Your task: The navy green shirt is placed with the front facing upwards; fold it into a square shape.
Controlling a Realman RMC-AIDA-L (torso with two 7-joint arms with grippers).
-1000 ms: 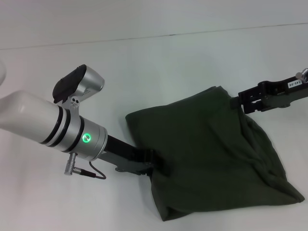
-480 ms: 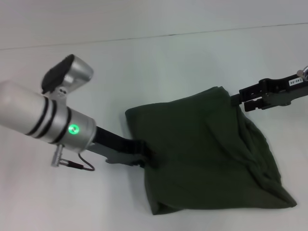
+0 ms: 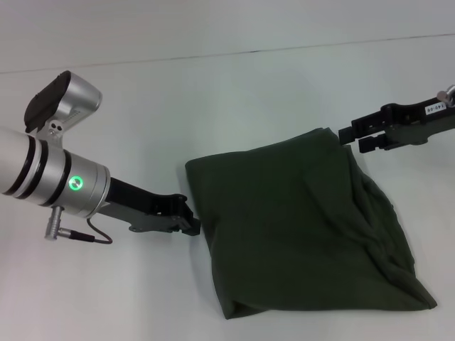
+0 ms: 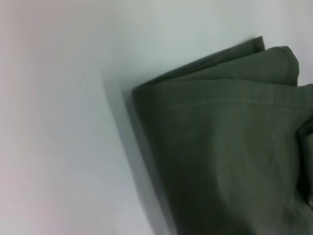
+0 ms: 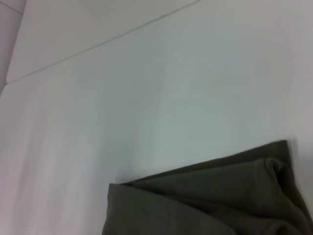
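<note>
Hovering just off the near-left edge of the navy green shirt (image 3: 298,227), the left gripper (image 3: 190,224) holds nothing; its fingers are drawn close together at the tip, though whether they fully meet I cannot tell. Its tip sits just beside the cloth, about level with the folded bundle's left side. Across the bundle, the right gripper (image 3: 353,135) hangs at the far-right corner, apart from the fabric by a sliver, its two dark fingers standing slightly apart with nothing between them.

Between the two grippers the shirt lies on the white table (image 3: 213,92) as a rough four-sided packet, plain side up, no lettering showing. The edge nearest the left gripper is a clean, doubled fold, seen stacked in the left wrist view (image 4: 210,147). The side away from it is looser, with rumpled ridges running toward the near-right corner, which juts to a point.

Judging by its drape, the cloth is soft, light and limp; it will sag and slide over itself. Any tidying pinch is best taken through all layers at that jutting corner.
</note>
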